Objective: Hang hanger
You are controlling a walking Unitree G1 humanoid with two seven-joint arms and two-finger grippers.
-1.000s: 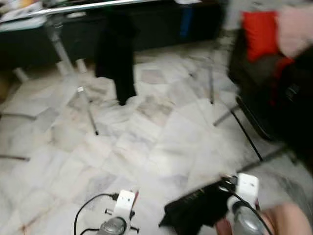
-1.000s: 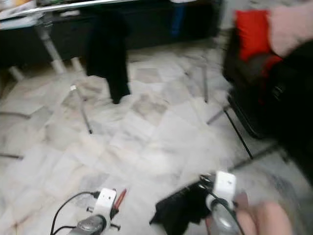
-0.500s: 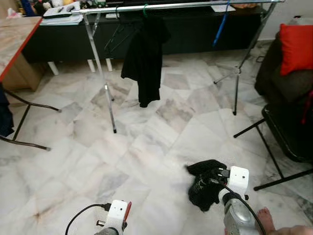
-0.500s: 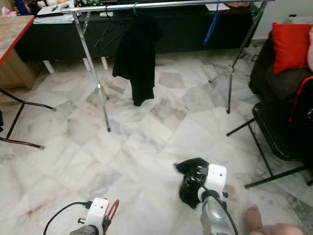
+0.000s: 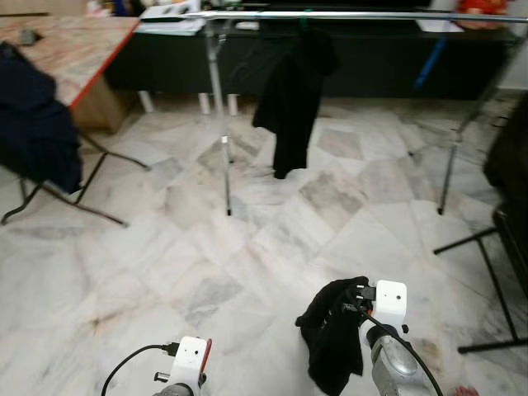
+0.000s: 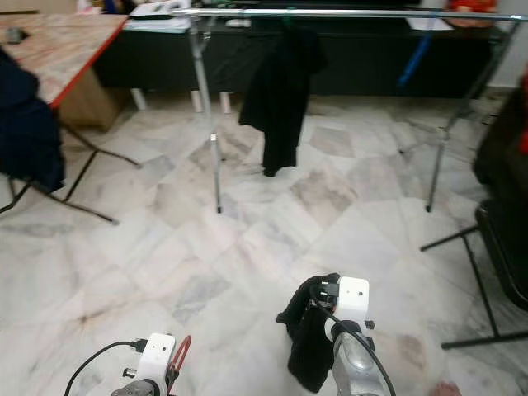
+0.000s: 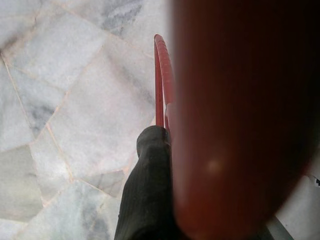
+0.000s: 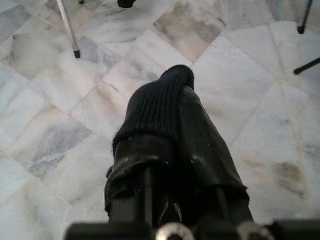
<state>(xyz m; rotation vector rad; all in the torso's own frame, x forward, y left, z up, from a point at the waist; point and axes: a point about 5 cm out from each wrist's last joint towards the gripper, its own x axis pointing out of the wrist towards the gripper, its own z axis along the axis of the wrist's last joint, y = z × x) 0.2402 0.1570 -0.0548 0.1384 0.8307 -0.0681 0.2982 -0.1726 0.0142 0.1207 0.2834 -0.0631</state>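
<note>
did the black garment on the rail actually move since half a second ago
No. The black garment hangs at the same spot on the rail, right of the upright pole; the camera turned.

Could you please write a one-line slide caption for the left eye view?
Right gripper carries a black garment as the robot turns left.

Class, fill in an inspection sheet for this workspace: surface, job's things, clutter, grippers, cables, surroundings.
Surface: marble floor.
Job's things: red hanger in the left gripper; metal clothes rail ahead, black garment hanging on it.
Clutter: dark blue garment at left, papers and small items on the cabinet.
Grippers: left gripper shut on the red hanger; right gripper shut on a black cloth.
Cables: black cable by the left wrist.
Surroundings: table and dark cabinet.
</note>
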